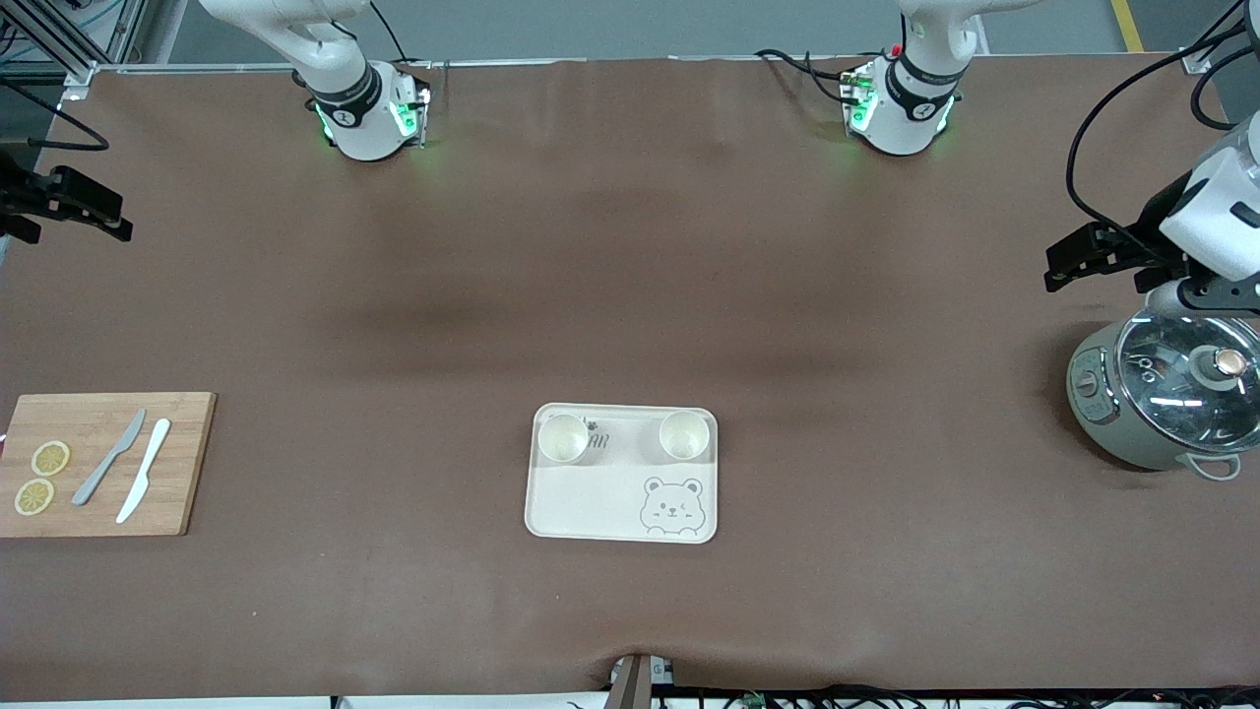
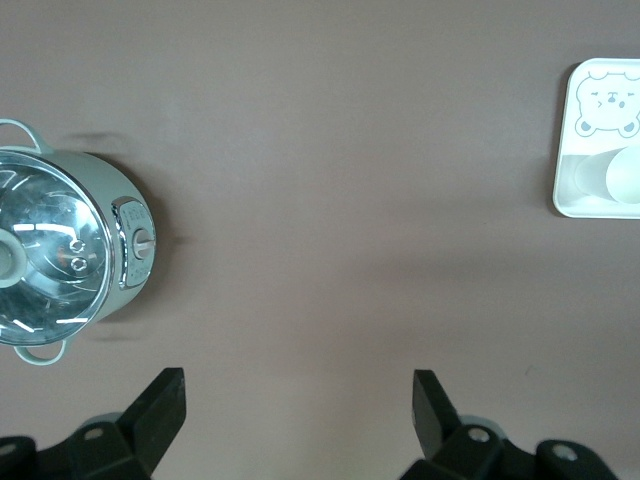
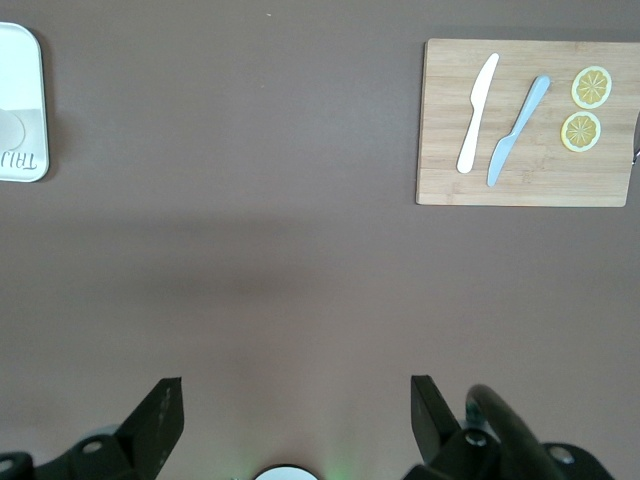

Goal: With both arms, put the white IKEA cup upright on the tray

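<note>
Two white cups (image 1: 563, 437) (image 1: 684, 434) stand upright on the tray (image 1: 591, 502), along its edge farther from the front camera. Left gripper (image 1: 1102, 258) hangs above bare table beside the pot (image 1: 1166, 394); right gripper (image 1: 69, 207) above bare table.
Left wrist view: fingers (image 2: 160, 405) spread apart, empty.
Right wrist view: fingers (image 3: 160, 410) spread, empty; cutting board (image 3: 525, 170) with knives.

Partial grey lettering seen on tray (image 1: 622, 497), at edge farther from front camera, between two white cups (image 1: 563, 437); only letters resembling "AN" made out there in front view. In right wrist view, mirrored or upside-down letters resembling "TAIJ" seen on visible strip of tray (image 3: 22, 100). Grey cartoon bear face (image 1: 671, 506) printed on tray, without words. Nothing readable on cooker (image 1: 1162, 404)
</note>
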Robot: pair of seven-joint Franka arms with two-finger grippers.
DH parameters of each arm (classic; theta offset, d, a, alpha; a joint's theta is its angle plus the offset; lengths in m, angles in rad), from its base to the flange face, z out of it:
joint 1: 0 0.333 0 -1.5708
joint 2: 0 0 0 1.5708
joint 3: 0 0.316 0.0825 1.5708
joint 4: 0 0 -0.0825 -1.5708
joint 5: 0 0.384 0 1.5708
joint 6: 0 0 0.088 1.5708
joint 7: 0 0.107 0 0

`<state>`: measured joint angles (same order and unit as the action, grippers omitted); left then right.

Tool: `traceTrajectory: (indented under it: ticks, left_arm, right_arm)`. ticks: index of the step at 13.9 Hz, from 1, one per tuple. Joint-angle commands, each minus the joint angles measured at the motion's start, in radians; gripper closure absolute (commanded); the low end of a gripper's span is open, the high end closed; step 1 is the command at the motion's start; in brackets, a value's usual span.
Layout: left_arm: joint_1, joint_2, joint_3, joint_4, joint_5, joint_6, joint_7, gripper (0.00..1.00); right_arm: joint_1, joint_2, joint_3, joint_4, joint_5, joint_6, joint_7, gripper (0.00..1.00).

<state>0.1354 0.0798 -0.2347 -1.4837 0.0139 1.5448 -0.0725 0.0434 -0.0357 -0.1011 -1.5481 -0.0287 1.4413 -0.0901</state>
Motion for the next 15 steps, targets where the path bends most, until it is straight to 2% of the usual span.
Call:
traceTrajectory:
  ticks: [1, 15]
  left_arm:
    - [0.006, -0.012, -0.003, 0.013, 0.031, -0.029, 0.022, 0.0]
    - [0.009, -0.008, 0.0, 0.014, 0.032, -0.037, 0.023, 0.0]
  right_arm:
    - [-0.008, -0.007, 0.009, 0.006, -0.013, -0.004, -0.004, 0.0]
    - [-0.007, 0.008, 0.008, 0.036, 0.0, 0.008, 0.001, 0.0]
